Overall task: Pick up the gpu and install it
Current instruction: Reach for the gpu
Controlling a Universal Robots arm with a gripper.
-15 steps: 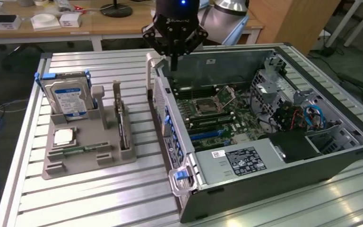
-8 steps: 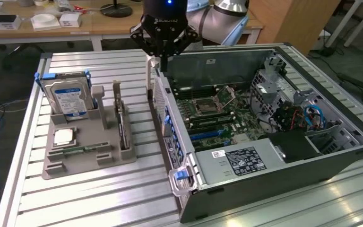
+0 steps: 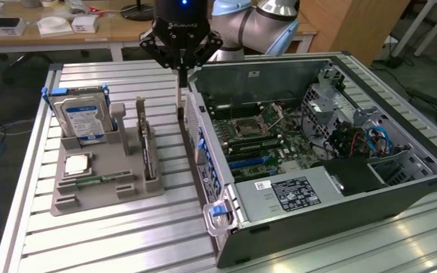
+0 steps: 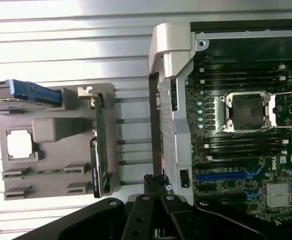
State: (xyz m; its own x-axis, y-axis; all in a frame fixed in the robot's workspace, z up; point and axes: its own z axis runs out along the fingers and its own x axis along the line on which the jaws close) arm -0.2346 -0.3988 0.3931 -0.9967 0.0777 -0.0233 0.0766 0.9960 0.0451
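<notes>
1. Now, the black gripper [image 3: 181,82] [image 4: 155,182] hangs with its jaws closed together and pointing down; nothing shows between them, so it holds nothing.
2. Directly beneath it lies the narrow strip of ribbed aluminium table [image 3: 112,239] between the grey plastic parts holder [image 3: 89,196] [image 4: 51,130] and the perforated end wall of the open black and silver computer case [image 3: 340,199] [image 4: 170,45]. The fingertips sit near the far end of that strip, close to the case wall, touching neither that I can see.
3. The gpu [image 3: 146,148] [image 4: 99,150], a thin flat black rectangular card, stands on edge in the slot along the side of the holder nearest the case. It is not yet lifted and is apart from the jaws.
4. The relation that matters: from the jaws the card lies toward the exterior view's left and toward the camera, and lower. Its long axis runs along the holder's side, roughly parallel to the case wall, with its thin upper edge facing up.
5. Farther out on the holder, the blue-labelled silver hard drive [image 3: 84,116] stands upright at the far end, with a square silver processor chip [image 3: 77,165] [image 4: 20,145] lying flat beside it.
6. Inside the case, the green motherboard [image 3: 264,136] lies exposed with its slots bare, so I judge the installation not yet started.
</notes>
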